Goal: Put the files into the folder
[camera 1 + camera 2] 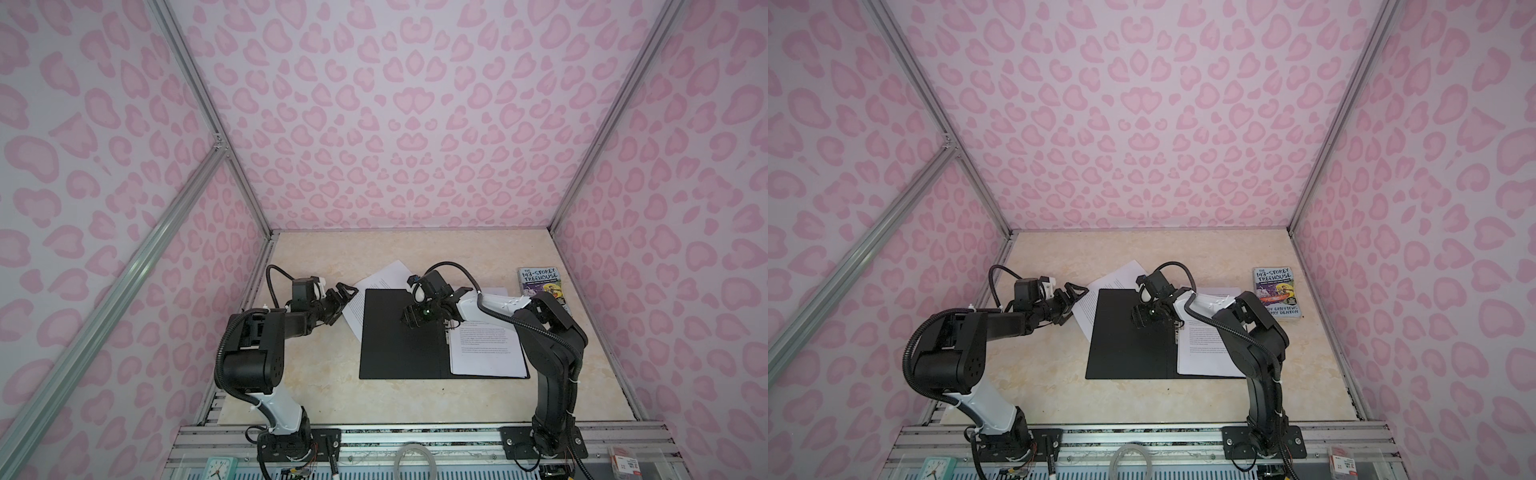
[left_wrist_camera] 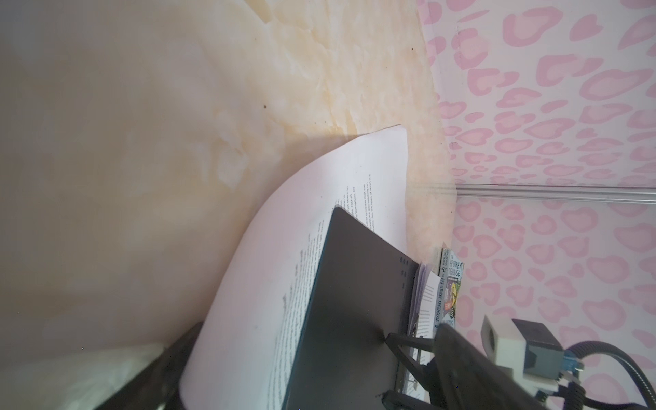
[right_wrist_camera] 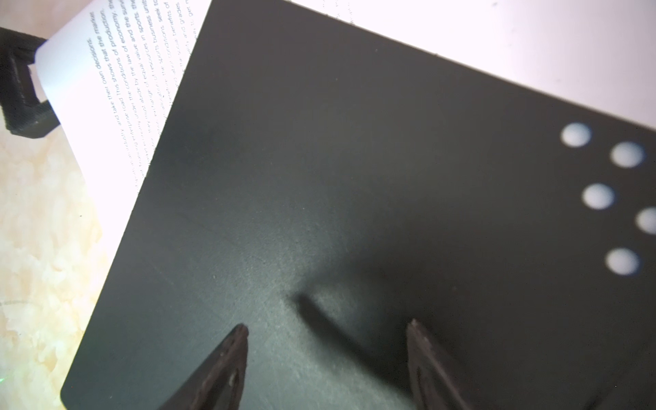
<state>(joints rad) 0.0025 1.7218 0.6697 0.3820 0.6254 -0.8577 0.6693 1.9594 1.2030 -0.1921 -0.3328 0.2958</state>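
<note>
Pink-blotched booth around a marbled tabletop

Walls of pale lilac with pink leopard-like blotches close in a cream, marble-patterned tabletop on three sides. Silver aluminium posts run up the corners, and a diagonal brace crosses the left wall. A slotted metal rail edges the near side, with a small clock and a tape roll just below it. The light is soft and even.

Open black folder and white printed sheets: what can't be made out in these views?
Right gripper: tip contact with the open black folder unclear, right wrist view.
Folder's spine clip: partly behind that gripper, in both top views.
Tilted white printed sheet: the rest lies under the folder's left flap, every view.
</note>
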